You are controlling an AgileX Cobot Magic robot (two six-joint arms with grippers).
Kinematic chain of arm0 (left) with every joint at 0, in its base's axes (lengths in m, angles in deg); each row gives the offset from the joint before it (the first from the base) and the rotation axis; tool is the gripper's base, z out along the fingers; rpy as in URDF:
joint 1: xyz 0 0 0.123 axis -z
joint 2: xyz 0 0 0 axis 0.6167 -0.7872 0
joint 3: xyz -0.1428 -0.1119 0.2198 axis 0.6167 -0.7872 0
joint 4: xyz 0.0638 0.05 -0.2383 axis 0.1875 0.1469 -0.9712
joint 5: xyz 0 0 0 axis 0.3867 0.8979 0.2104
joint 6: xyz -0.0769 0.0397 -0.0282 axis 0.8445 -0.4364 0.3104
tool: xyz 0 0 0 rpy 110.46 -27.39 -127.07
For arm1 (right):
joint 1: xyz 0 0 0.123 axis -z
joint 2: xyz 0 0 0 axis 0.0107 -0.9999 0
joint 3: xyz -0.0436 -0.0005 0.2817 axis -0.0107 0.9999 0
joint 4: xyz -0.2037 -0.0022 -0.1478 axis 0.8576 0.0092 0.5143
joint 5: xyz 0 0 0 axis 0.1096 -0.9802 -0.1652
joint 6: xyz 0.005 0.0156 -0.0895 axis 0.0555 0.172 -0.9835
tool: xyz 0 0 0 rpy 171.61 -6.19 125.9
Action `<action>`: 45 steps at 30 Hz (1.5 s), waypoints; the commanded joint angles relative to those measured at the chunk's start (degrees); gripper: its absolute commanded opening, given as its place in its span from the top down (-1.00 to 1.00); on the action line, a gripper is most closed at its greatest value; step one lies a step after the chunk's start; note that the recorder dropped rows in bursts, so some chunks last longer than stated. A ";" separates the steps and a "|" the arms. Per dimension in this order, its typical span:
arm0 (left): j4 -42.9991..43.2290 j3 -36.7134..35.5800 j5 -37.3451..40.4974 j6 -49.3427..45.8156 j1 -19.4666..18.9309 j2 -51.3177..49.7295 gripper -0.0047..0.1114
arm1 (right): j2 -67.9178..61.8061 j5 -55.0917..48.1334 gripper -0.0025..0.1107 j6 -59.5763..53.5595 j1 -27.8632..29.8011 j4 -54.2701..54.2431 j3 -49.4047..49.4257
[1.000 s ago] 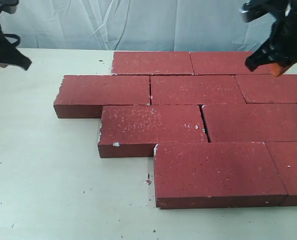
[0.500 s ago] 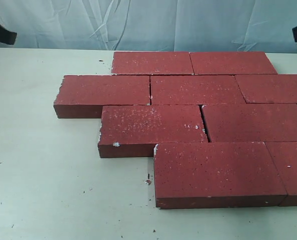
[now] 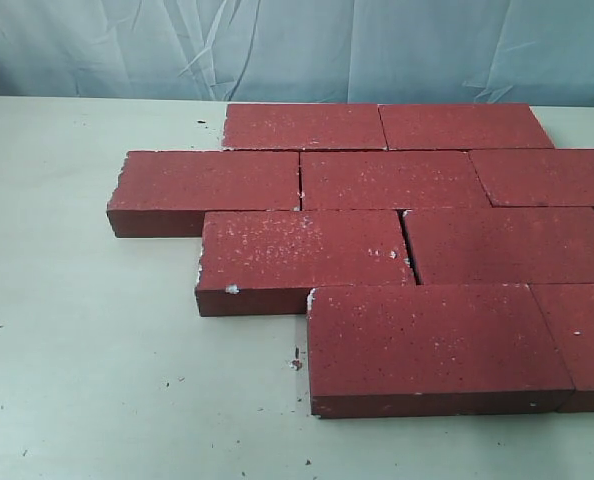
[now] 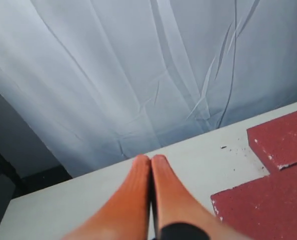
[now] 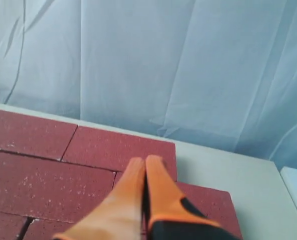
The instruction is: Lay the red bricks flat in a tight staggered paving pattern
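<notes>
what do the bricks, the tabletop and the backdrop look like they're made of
The red bricks: likely concrete or fired clay, matte and grainy, with white speckles and chipped corners. Tabletop: smooth, pale, matte surface, perhaps painted board or laminate. Backdrop: thin pale cloth or sheet, judging by its creases and folds.

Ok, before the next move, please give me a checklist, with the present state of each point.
1. All the red bricks lie flat: ok.
2. Rows staggered, joints offset from row to row: ok.
3. Joints tight: not ok; a dark gap shows in the third row from the back.
4. The left gripper is shut and holds nothing: ok.
5. The right gripper is shut and holds nothing: ok.
6. Bricks at the exterior view's right edge aligned: cannot tell, cut off by the frame.
</notes>
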 commanded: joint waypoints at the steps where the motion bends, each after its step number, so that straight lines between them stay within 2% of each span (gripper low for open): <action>1: -1.18 -6.30 -3.33 0.38 0.05 9.06 0.92 | 6.98 5.19 0.97 -0.31 0.24 -0.06 4.31; 5: -1.31 -11.78 -4.12 0.38 0.05 17.22 0.92 | 12.08 9.12 0.97 -0.31 0.24 0.15 7.62; 7: -4.50 -13.23 -3.33 0.65 0.05 20.68 0.92 | 13.92 9.01 0.97 -0.31 0.24 0.30 8.32; 10: -9.05 -14.49 -0.29 0.65 0.05 25.89 0.92 | 16.36 8.46 0.97 -0.31 0.24 0.12 8.46; 17: -9.05 -15.07 3.73 0.65 0.05 34.82 0.92 | 19.00 8.81 0.97 -0.31 0.24 0.12 8.46; 23: -9.05 -15.07 3.51 0.65 0.05 37.97 0.92 | 19.00 8.81 0.97 -0.31 0.24 0.12 8.46; 38: -8.93 -15.18 3.51 0.65 0.05 38.00 0.92 | 19.02 9.10 0.97 -0.16 0.24 0.12 8.46; 40: -11.45 -15.27 3.76 -2.15 0.05 38.00 0.92 | 19.02 9.10 0.97 -0.16 0.24 0.12 8.46; 42: -17.40 -16.32 3.92 -11.47 0.05 39.19 0.92 | 19.02 9.10 0.97 -0.16 0.24 0.12 8.46; 45: -17.90 -19.34 4.07 -11.82 -0.08 43.71 0.92 | 19.02 8.97 0.97 -0.16 0.24 0.12 8.46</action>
